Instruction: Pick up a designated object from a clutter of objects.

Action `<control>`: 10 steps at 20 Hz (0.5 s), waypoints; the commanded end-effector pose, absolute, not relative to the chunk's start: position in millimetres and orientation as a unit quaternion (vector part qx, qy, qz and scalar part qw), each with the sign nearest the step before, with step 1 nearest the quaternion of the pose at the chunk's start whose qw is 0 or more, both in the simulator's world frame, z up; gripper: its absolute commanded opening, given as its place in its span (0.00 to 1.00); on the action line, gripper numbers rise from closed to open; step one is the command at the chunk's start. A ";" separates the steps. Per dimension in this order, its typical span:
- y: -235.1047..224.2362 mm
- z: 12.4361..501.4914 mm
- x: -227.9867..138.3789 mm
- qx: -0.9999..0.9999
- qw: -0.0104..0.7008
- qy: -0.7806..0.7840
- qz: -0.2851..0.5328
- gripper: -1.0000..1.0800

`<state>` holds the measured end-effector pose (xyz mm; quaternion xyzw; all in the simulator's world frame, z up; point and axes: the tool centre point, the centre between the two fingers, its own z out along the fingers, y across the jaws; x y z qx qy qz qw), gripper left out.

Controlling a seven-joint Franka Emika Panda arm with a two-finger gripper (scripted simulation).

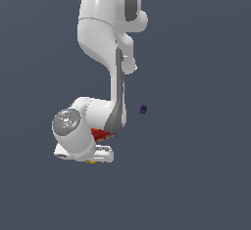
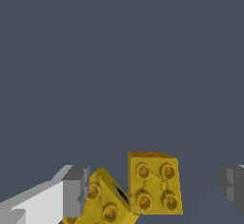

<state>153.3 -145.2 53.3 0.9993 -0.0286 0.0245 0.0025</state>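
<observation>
Grey floor; arm [image 1: 105,67] hides most red box [image 1: 102,134].

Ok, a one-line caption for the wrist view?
Open pincer straddling two yellow cubes, one upright, one tilted against a finger.

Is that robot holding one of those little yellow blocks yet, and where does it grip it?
No, nothing is held. The gripper has its jaws wide apart; the upright yellow cube sits between them untouched, and the tilted one lies beside one finger.
</observation>
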 end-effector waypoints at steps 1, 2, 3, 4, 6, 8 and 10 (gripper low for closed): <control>-145.8 21.5 136.8 1.000 0.000 -0.030 0.000 0.96; -145.9 21.8 137.2 1.000 0.000 -0.030 0.000 0.96; -145.9 22.0 137.3 1.000 0.000 -0.030 0.000 0.96; -145.9 22.0 137.3 1.000 0.000 -0.030 0.000 0.00; -145.9 22.0 137.3 1.000 0.000 -0.030 0.000 0.00; -145.9 22.0 137.3 1.000 0.000 -0.030 0.000 0.00; -145.9 22.0 137.3 1.000 0.000 -0.030 0.000 0.00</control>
